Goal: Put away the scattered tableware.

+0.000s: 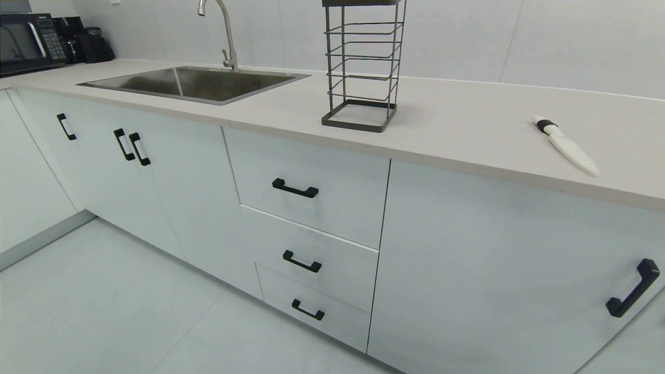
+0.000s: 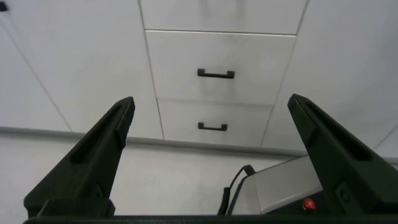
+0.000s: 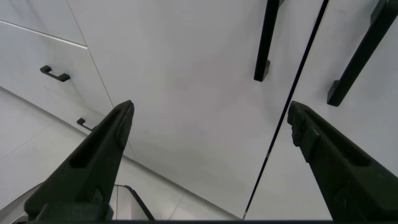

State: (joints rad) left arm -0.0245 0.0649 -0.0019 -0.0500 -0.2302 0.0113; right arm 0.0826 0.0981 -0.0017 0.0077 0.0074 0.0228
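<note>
A white knife with a black band (image 1: 565,145) lies on the grey counter (image 1: 457,130) at the far right, near the front edge. A black wire rack (image 1: 362,65) stands upright on the counter to the right of the sink (image 1: 197,83). My left gripper (image 2: 211,112) is open and hangs low in front of the lower drawers (image 2: 217,62), with nothing between its fingers. My right gripper (image 3: 211,118) is open as well, facing a white cabinet door (image 3: 186,93) with nothing held.
A tall tap (image 1: 224,31) rises behind the sink. A microwave (image 1: 28,41) and a coffee machine (image 1: 88,41) stand at the counter's far left. Three stacked drawers with black handles (image 1: 295,188) sit below the counter. The tiled floor (image 1: 104,311) stretches out in front.
</note>
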